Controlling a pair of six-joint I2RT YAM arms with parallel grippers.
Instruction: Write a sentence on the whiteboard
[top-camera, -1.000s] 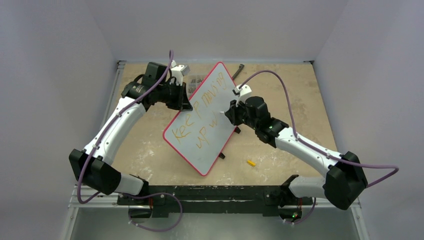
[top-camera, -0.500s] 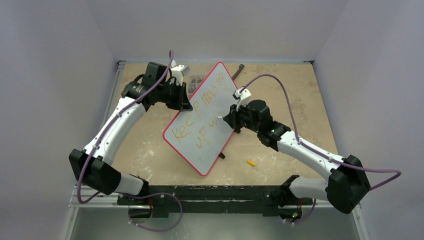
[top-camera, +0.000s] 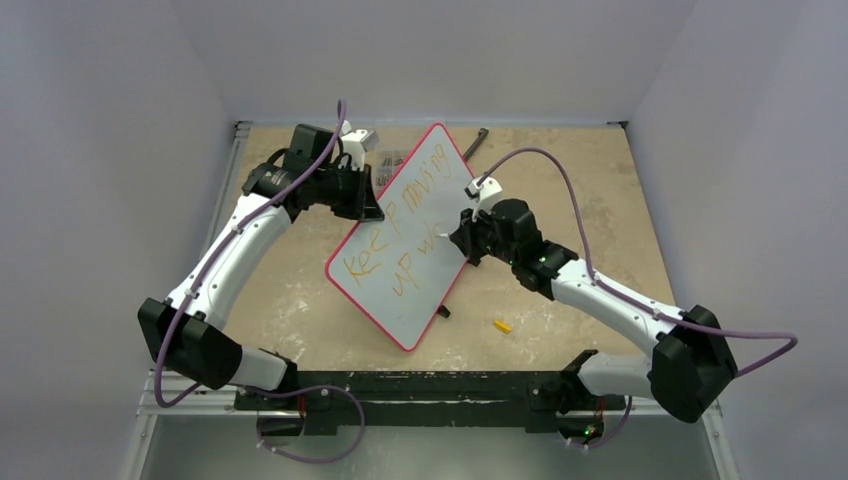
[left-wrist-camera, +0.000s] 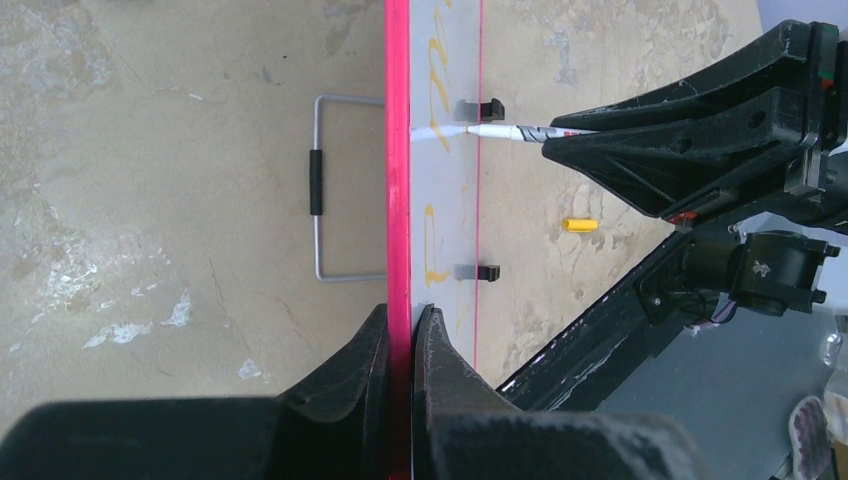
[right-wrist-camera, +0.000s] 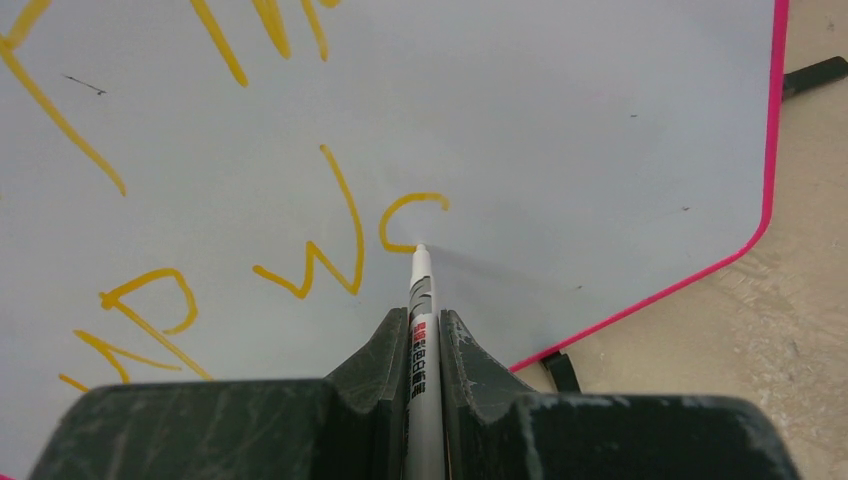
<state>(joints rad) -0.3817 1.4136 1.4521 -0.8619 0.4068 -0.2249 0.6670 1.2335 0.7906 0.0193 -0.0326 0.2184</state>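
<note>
One whiteboard (top-camera: 420, 300) stands tilted on the table (top-camera: 300, 300), propped on two black feet (left-wrist-camera: 487, 107). The left gripper (left-wrist-camera: 400, 322) is clamped on its red frame at the left edge. The right gripper (right-wrist-camera: 424, 325) is closed tight around a single marker (right-wrist-camera: 419, 285), whose tip touches the board. There it meets the sentence (right-wrist-camera: 348, 250), two lines of orange lettering, at a curved stroke just after "upw". One small yellow piece (top-camera: 502, 325) lies on the table near the board's lower edge.
</note>
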